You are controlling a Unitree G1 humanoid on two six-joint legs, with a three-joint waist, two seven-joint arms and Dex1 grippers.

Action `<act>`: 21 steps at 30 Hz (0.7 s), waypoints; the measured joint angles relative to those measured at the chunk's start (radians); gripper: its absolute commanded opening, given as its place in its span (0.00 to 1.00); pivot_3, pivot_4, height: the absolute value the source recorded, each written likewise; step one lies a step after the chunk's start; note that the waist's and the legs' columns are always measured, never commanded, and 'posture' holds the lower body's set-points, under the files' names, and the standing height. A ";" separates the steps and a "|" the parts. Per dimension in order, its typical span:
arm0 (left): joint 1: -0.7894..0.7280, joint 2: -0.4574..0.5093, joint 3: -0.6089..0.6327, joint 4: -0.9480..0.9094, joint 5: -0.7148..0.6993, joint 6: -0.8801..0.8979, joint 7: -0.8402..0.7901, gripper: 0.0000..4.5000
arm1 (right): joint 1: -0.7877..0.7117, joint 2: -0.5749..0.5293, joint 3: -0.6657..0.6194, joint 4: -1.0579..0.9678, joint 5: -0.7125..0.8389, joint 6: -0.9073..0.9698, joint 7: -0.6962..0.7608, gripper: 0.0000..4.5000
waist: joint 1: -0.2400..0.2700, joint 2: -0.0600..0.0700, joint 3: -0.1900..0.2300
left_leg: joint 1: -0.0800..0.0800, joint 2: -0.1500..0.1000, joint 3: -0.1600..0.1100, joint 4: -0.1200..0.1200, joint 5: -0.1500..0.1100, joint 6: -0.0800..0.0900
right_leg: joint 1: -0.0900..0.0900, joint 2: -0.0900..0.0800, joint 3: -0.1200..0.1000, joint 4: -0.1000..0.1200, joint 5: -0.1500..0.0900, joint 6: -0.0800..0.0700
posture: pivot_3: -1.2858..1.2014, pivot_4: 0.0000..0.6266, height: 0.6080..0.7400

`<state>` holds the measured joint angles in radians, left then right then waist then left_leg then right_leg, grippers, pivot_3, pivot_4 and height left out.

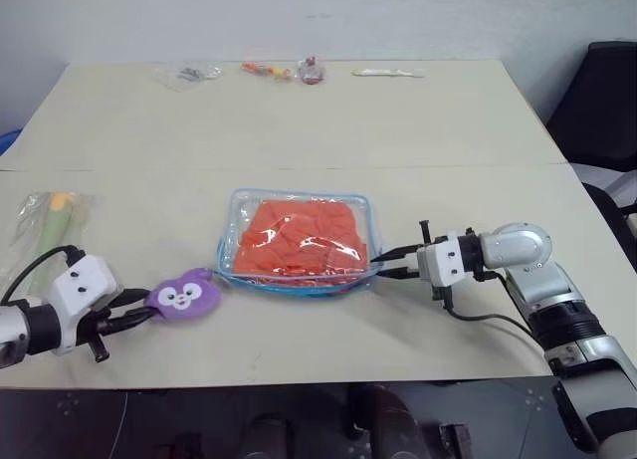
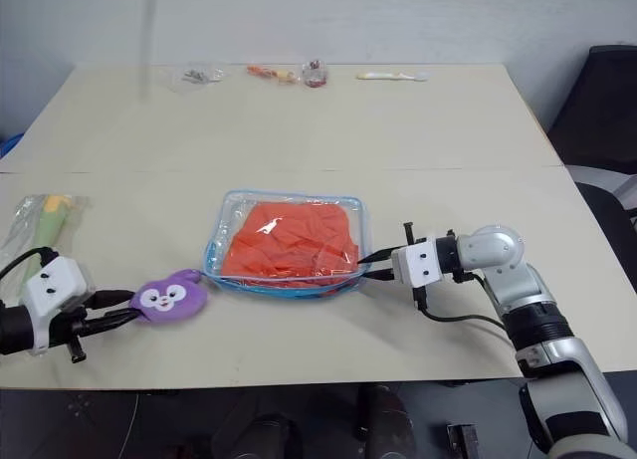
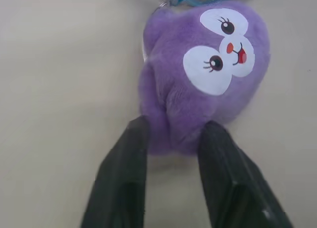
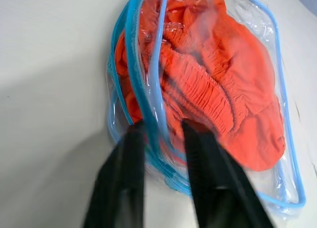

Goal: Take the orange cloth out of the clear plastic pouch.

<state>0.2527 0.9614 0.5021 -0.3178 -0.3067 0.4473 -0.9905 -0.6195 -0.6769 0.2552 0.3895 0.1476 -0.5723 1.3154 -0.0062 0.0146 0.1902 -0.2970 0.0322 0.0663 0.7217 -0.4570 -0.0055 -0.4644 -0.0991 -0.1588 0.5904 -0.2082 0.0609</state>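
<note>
My right gripper (image 4: 161, 134) straddles the pouch (image 1: 239, 205) rim, fingers parted, the orange cloth (image 1: 304, 235) inside. My left gripper (image 3: 173, 139) pinches the purple bunny's edge. The rim could slip free.

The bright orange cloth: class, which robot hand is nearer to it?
Right. The right hand is at the clear blue-edged plastic pouch's end, beside the bright orange cloth; the left hand is at the purple bunny plush.
</note>
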 measured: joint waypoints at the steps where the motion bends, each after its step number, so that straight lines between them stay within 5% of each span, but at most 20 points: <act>1: 0.000 -0.004 -0.004 -0.006 -0.001 0.003 0.006 0.63 | 0.006 0.000 0.000 -0.011 0.002 0.013 0.001 0.55 | 0.000 0.000 0.000 | 0.000 0.000 0.000 0.000 0.000 0.000 | 0.000 0.000 0.000 0.000 0.000 0.000 | 0.52 0.24 1.00; 6: 0.040 -0.009 0.013 -0.029 0.001 -0.005 0.005 0.99 | 0.056 -0.010 -0.015 -0.116 0.038 0.105 -0.002 0.94 | 0.001 0.000 0.000 | 0.000 0.000 0.000 0.000 0.000 0.000 | 0.000 0.000 0.000 0.000 0.000 0.000 | 0.52 0.24 1.00; 7: 0.051 -0.009 0.023 -0.029 0.003 -0.007 0.002 1.00 | 0.066 -0.017 -0.023 -0.134 0.044 0.135 -0.007 1.00 | 0.001 0.000 0.000 | 0.000 0.000 0.000 0.000 0.000 0.000 | 0.000 0.000 0.000 0.000 0.000 0.000 | 0.52 0.24 1.00; 14: 0.007 0.109 0.206 -0.106 -0.106 0.051 -0.134 1.00 | 0.193 -0.106 -0.145 -0.441 0.231 0.542 -0.067 1.00 | 0.018 0.000 0.000 | 0.000 -0.001 -0.002 0.001 -0.001 0.000 | 0.001 -0.002 -0.001 0.000 0.000 0.000 | 0.52 0.24 1.00; 17: -0.153 0.151 0.094 -0.172 -0.120 0.041 -0.096 1.00 | 0.240 -0.127 -0.176 -0.550 0.312 0.705 -0.087 1.00 | 0.025 0.000 0.000 | -0.001 -0.001 -0.001 -0.001 -0.001 0.001 | 0.002 -0.002 0.000 0.000 0.000 0.000 | 0.52 0.24 1.00; 21: -0.260 0.180 -0.212 -0.173 0.093 -0.160 -0.033 1.00 | 0.284 -0.135 -0.193 -0.656 0.354 0.820 -0.128 1.00 | 0.019 0.001 0.000 | 0.000 -0.001 0.002 -0.002 -0.001 0.000 | 0.001 0.000 0.001 0.000 0.000 0.000 | 0.52 0.24 1.00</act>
<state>-0.0071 1.1415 0.2900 -0.4908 -0.2133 0.2874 -1.0236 -0.3350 -0.8115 0.0617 -0.2665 0.5019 0.2472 1.1879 0.0123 0.0153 0.1900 -0.2974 0.0311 0.0684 0.7192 -0.4580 -0.0053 -0.4635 -0.0990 -0.1581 0.5902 -0.2080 0.0607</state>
